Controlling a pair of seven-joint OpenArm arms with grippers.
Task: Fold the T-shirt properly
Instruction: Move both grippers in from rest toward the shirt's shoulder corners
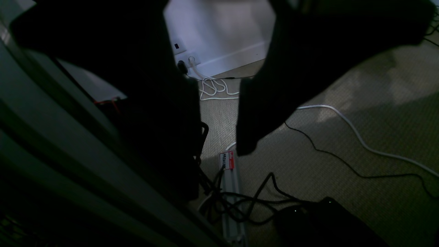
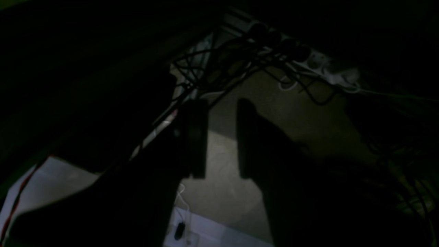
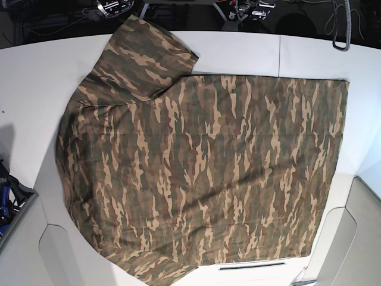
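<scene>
You have the T-shirt (image 3: pixel 202 173) lying flat on the table (image 3: pixel 36 77), covering most of it, with one sleeve (image 3: pixel 146 56) toward the far left. Both wrist views look down past the table edge: under the left gripper (image 1: pixel 219 137) a power strip (image 1: pixel 230 192) and cables (image 1: pixel 343 161) lie on the carpet (image 1: pixel 377 120), with the wall (image 1: pixel 219 31) behind them.

Soft matt camouflage cloth T-shirt in olive, brown and tan (image 3: pixel 202 173), faintly creased, on a smooth, matt white worktop (image 3: pixel 47 65). Rough, woven beige carpet floor (image 1: pixel 377 144). Smooth white plastic-coated cable (image 1: pixel 360 137). Thin black rubbery cords (image 1: pixel 329 154).
</scene>
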